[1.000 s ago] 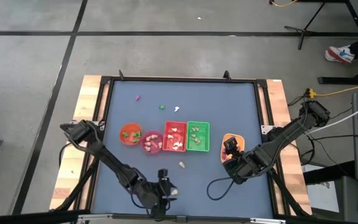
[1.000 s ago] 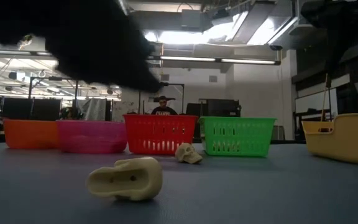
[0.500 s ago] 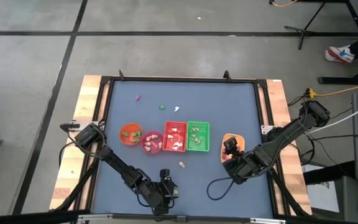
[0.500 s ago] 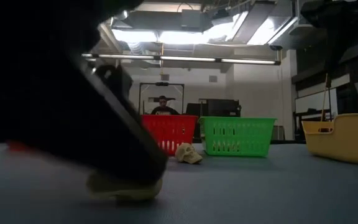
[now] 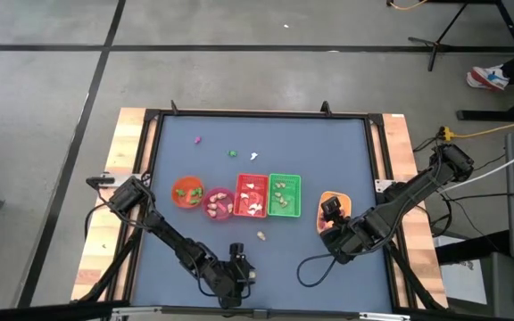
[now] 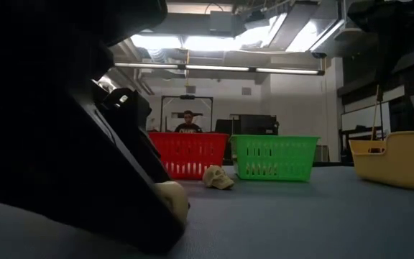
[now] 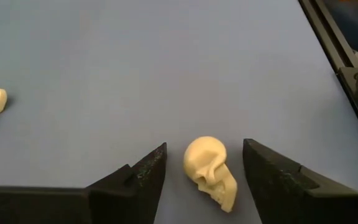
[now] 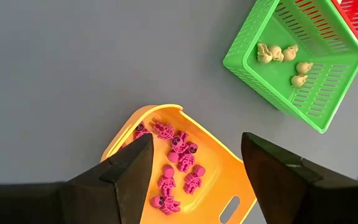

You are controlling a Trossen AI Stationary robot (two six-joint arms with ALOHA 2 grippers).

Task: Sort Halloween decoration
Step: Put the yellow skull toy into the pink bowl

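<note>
Grey concrete floor [image 5: 239, 62] is spreading around the table [image 5: 239, 125], dark lines crossing it. Beyond the table, ceiling lights [image 6: 214, 39] are glowing over a workshop room (racks and benches at the left); a person [image 6: 187, 122] is sitting before a dark doorway [image 6: 185, 108].

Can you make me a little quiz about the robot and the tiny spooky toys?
1. True or false: the left tool has its fingers open around a cream skull.
2. What colour are the little skeletons in the yellow tray under the right tool?
3. Which basket holds cream skulls: A red, B green, C neither?

Key: 1 true. 2 pink. 3 B.
</note>
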